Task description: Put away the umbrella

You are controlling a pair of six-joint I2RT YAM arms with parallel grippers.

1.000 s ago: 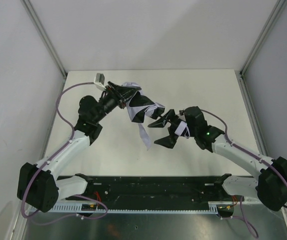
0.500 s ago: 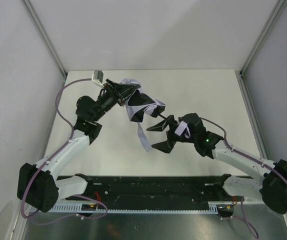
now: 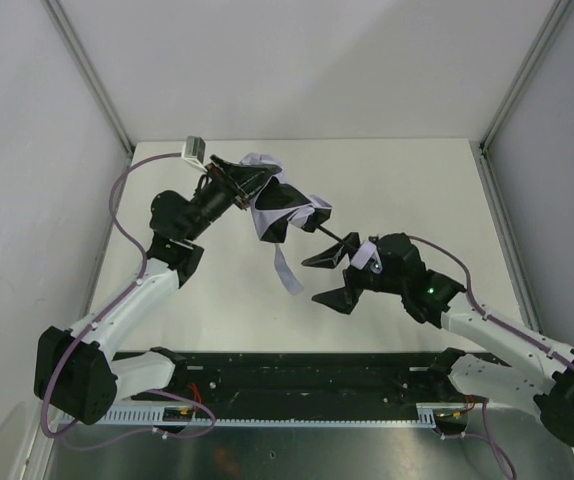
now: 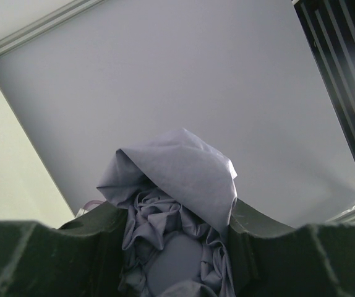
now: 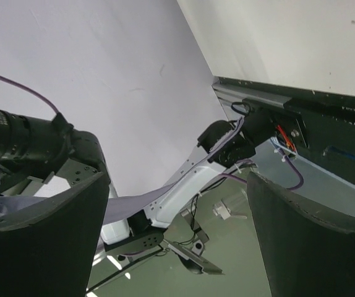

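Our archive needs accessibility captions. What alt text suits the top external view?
The left end effector grips a bunched pale lavender-grey fabric umbrella over a white table. The right end effector is open beside the umbrella's thin black shaft, holding nothing.

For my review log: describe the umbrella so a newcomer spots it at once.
High above the white table, find the left hand near the middle, toward the back. The umbrella is the crumpled lavender-grey fabric bundle clamped there, its thin black shaft pointing toward the right hand. Unlike the thin lavender cables, it is bunched cloth.
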